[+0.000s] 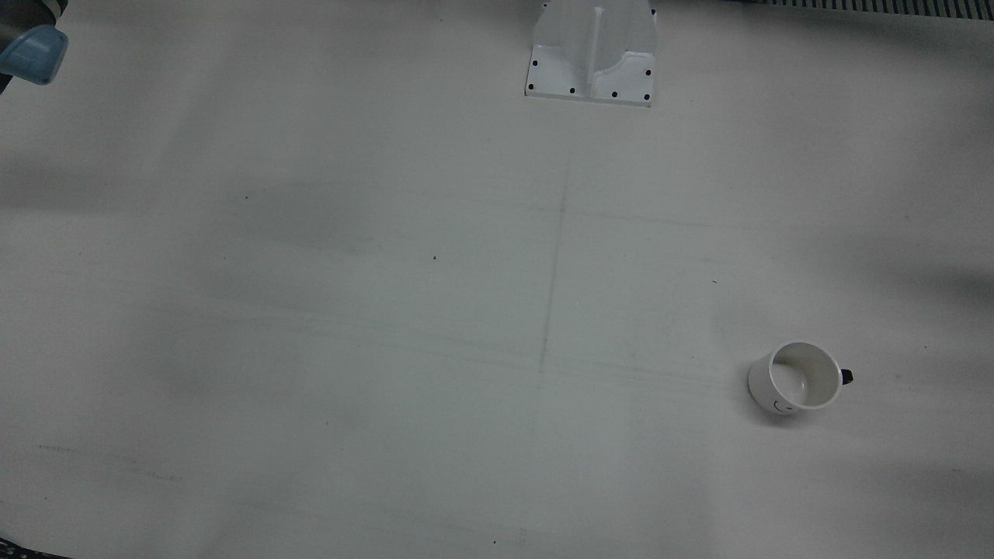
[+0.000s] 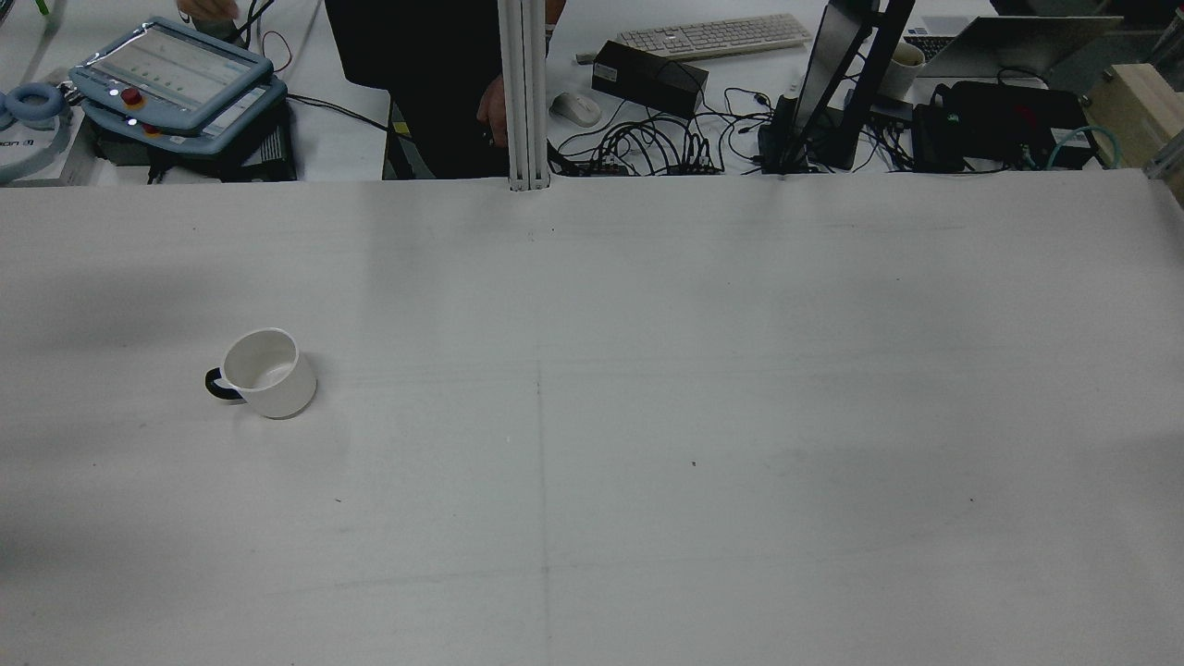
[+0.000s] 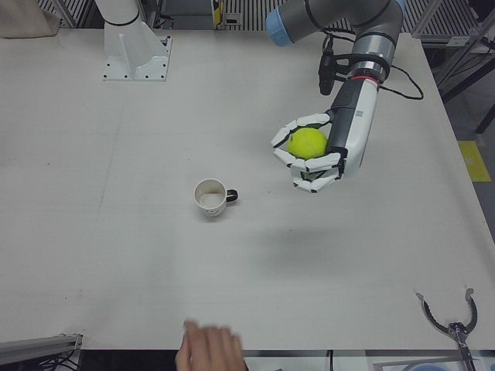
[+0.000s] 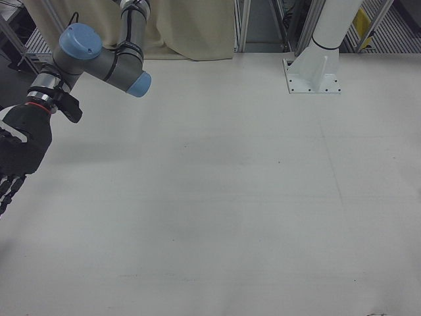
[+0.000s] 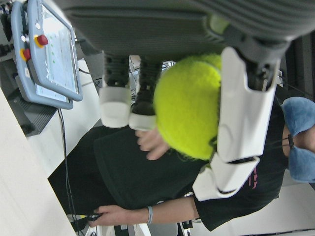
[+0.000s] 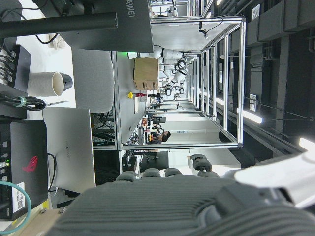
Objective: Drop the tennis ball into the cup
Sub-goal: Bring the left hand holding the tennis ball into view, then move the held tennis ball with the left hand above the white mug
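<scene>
White table with one cup and the arm pedestals

The table (image 2: 647,388) is covered by a white, slightly marked surface, and a thin dark line is drawn across its middle. A white cup (image 2: 268,372) with a dark handle is placed upright on the half before the left arm, and its inside is seen empty. A white pedestal base (image 1: 590,74) is bolted to the table at the robot's side. At the operators' edge, a person's hand (image 3: 210,349) is moving in the air.

robotics lab | teach pendant (image 2: 171,79) | keyboard (image 2: 712,35) | cables (image 2: 652,148)
</scene>
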Robot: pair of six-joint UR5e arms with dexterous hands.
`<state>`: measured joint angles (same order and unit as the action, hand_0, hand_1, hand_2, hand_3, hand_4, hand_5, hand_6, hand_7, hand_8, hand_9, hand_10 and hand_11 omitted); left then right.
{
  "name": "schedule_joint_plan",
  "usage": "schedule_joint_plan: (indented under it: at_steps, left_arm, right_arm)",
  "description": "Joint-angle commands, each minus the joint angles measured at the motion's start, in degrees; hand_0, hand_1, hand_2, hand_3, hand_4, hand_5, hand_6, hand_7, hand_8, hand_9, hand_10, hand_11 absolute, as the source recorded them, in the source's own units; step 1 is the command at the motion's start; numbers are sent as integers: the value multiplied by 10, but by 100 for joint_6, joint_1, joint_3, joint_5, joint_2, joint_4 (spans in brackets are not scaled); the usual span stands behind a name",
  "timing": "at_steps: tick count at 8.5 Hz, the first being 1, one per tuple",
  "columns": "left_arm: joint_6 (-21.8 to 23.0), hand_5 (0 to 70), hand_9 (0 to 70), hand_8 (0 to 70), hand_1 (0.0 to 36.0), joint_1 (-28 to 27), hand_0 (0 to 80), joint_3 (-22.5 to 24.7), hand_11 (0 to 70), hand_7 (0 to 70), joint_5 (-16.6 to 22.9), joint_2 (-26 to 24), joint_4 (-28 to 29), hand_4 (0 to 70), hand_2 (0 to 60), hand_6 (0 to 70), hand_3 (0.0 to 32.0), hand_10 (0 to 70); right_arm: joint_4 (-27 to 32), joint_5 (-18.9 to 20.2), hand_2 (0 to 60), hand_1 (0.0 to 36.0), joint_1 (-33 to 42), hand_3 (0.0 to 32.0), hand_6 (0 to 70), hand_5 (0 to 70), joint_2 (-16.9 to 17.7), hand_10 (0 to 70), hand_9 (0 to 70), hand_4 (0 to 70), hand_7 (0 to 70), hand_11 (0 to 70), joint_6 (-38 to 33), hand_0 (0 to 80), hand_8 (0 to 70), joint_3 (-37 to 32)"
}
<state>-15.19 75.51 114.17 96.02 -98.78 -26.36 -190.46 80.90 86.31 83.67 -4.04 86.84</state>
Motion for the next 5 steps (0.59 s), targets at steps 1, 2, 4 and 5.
schedule_joint_plan:
  at_steps: [1,2,4,5]
  left_arm:
    - [-11,258,700,700,360,-1039,686,123,700,700,-74,-577,-542,632,600,393,0,700]
    - [-11,257,700,691,360,-1429,708,123,700,700,-231,-589,-545,616,600,389,0,700]
    - [-28,256,700,684,360,-1958,742,106,700,700,-487,-572,-554,590,600,383,0,700]
    - [-28,256,700,681,360,-2152,747,97,700,700,-566,-572,-554,580,600,380,0,700]
  right_arm:
    - [0,-4,0,0,0,0,0,0,0,0,0,0,0,0,0,0,0,0]
    - [0,-4,0,0,0,0,0,0,0,0,0,0,0,0,0,0,0,0]
    - [0,-4,0,0,0,0,0,0,0,0,0,0,0,0,0,0,0,0]
    - [0,-4,0,0,0,0,0,0,0,0,0,0,0,0,0,0,0,0]
